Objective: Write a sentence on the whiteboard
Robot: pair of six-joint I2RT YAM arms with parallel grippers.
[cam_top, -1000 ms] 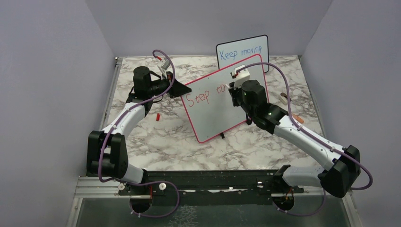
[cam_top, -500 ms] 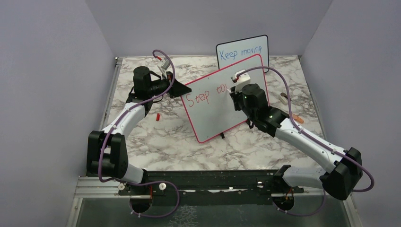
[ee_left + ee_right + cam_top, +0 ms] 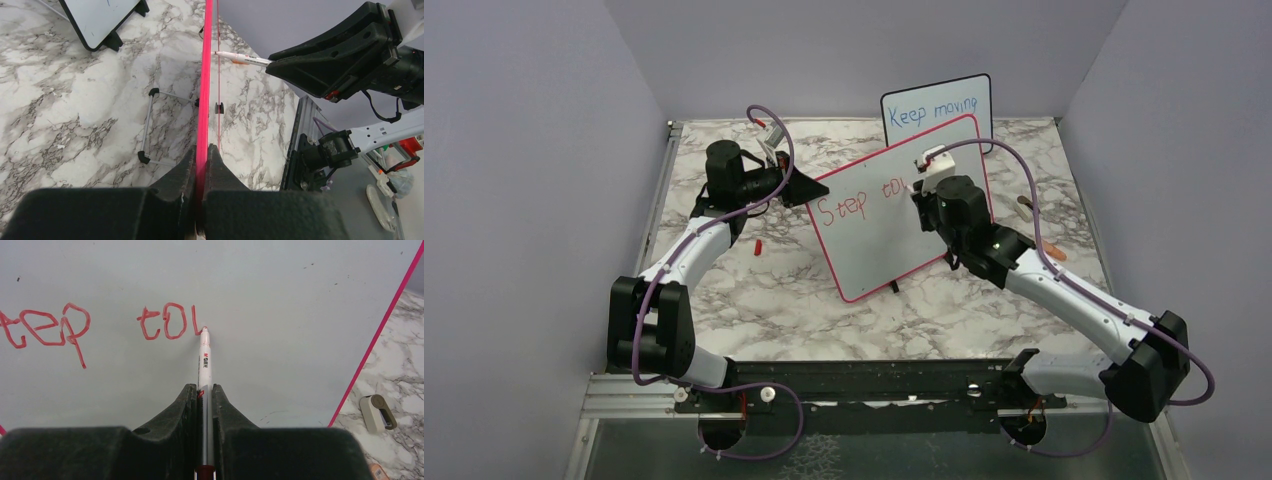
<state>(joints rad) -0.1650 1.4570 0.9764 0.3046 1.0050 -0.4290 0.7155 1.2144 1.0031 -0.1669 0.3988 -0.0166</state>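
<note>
The whiteboard (image 3: 879,240), white with a red-pink frame, stands tilted mid-table. My left gripper (image 3: 807,190) is shut on its left edge; in the left wrist view the pink frame (image 3: 204,90) runs edge-on between the jaws of that gripper (image 3: 201,150). The sentence (image 3: 856,203) in red reads "Step to" plus one fresh stroke; the right wrist view shows "tep" and "to" with that stroke (image 3: 170,322). My right gripper (image 3: 916,192) is shut on a white marker (image 3: 204,365), seen in the right wrist view (image 3: 204,390), its tip touching the board at the stroke's end.
A smaller black-framed board (image 3: 937,108) with blue "Keep moving" stands behind. A small red cap (image 3: 757,246) lies on the marble left of the whiteboard. A beige object (image 3: 378,412) and an orange item (image 3: 1053,250) lie to the right. The board's black feet (image 3: 145,157) rest on the table.
My right gripper has moved a little down with the marker and has drawn a new red stroke after "to". The left arm and the board have not moved.
</note>
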